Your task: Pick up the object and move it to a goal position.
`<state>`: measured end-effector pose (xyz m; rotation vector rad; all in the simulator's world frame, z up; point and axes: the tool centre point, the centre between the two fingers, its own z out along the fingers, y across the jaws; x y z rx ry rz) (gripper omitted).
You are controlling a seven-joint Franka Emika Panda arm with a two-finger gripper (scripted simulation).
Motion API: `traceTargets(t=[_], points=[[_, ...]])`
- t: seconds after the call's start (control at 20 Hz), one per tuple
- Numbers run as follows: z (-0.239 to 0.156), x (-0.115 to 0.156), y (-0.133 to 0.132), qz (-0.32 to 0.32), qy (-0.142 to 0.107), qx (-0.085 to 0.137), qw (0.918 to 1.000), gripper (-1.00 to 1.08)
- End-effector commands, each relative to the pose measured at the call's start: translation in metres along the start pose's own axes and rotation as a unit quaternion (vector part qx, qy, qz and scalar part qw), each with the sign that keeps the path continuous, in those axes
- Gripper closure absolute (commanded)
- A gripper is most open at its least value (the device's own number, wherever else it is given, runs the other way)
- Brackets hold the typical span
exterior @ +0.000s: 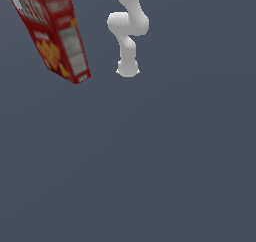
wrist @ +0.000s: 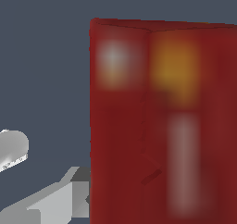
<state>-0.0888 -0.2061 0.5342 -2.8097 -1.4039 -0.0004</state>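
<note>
The object is a red cracker box (exterior: 56,33) with yellow-orange crackers and white label panels. It hangs tilted in the air at the top of the exterior view's left, its upper end cut off by the frame edge. In the wrist view the box (wrist: 162,121) fills most of the picture, very close and blurred. My gripper (wrist: 157,204) is shut on the box. One grey finger (wrist: 69,197) presses against the box's side; the other finger is hidden behind the box. In the exterior view only a thin white sliver of the hand (exterior: 17,1) shows beside the box.
The arm's white links and base (exterior: 128,31) stand at the top middle of the exterior view. The dark grey floor (exterior: 150,161) spreads below. A pale rounded arm part (wrist: 11,149) shows in the wrist view.
</note>
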Motion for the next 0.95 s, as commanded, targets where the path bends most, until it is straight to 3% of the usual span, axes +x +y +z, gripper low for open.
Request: traceTargets(t=[0.0, 0.9], points=[[-0.015, -0.009, 0.003, 0.000, 0.000, 0.000, 1.0000, 1.08], [-0.050, -0.029, 0.014, 0.000, 0.000, 0.000, 1.0000, 1.08]])
